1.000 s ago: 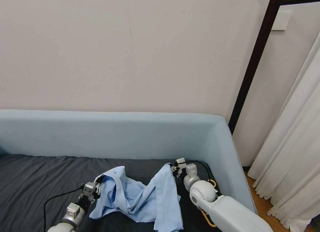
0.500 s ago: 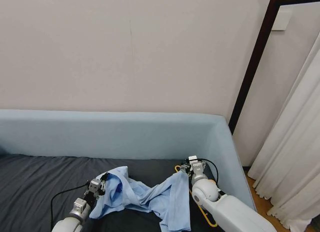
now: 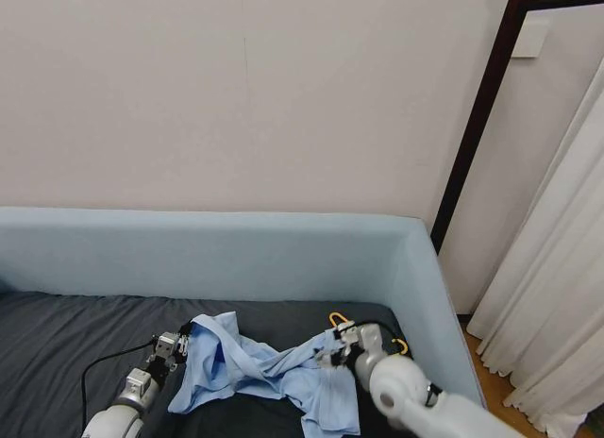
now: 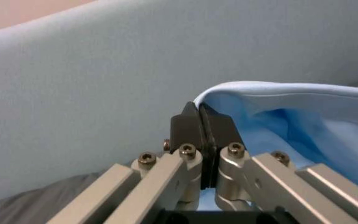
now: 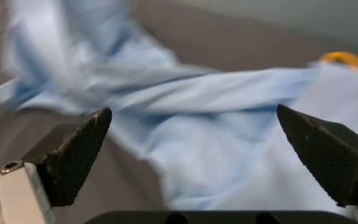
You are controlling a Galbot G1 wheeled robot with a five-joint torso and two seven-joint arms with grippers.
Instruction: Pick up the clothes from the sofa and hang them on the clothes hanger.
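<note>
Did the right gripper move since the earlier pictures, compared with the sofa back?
Yes. The right gripper has dropped away from the sofa back, nearer the robot, and is now open over the shirt.

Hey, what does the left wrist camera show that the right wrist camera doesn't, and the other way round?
Left wrist view: the left gripper, shut on a hem of the light blue shirt, with the sofa backrest behind it. Right wrist view: the right gripper, wide open over the shirt where it lies spread on the dark seat cushion, and a yellow loop beyond the cloth. Both: the same blue shirt.
</note>
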